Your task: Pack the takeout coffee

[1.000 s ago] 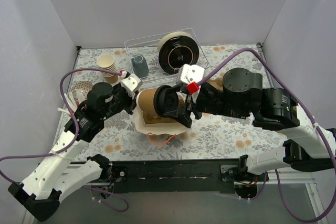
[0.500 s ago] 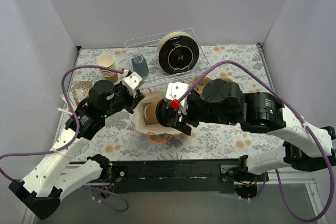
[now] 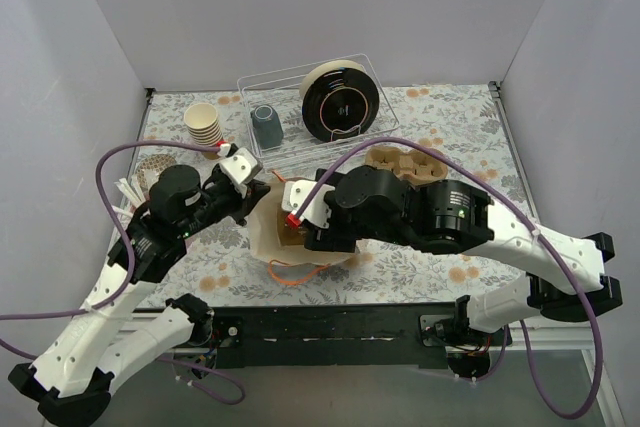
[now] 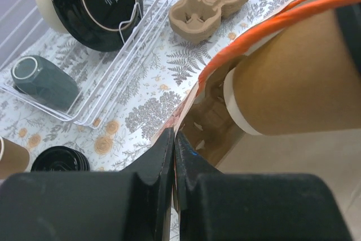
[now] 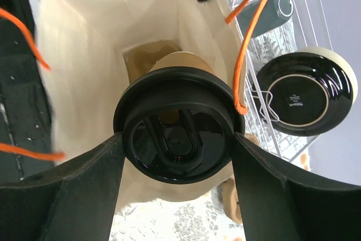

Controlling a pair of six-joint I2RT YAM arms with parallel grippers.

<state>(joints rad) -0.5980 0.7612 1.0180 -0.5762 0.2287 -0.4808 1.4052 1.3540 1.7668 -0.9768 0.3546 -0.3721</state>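
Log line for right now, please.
step: packing | left gripper: shut on bag rim | right gripper: shut on coffee cup, inside bag | release: pending

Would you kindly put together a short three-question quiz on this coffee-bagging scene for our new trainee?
1. True or false: the right claw is shut on the takeout coffee.
2. What is the left claw pinching? A the edge of the paper bag; B the pulp cup carrier; C the stack of cream cups.
3. Fill in: in the wire rack, the grey-blue mug sits beside a black ____.

Key: 1 true; 2 A; 3 plate.
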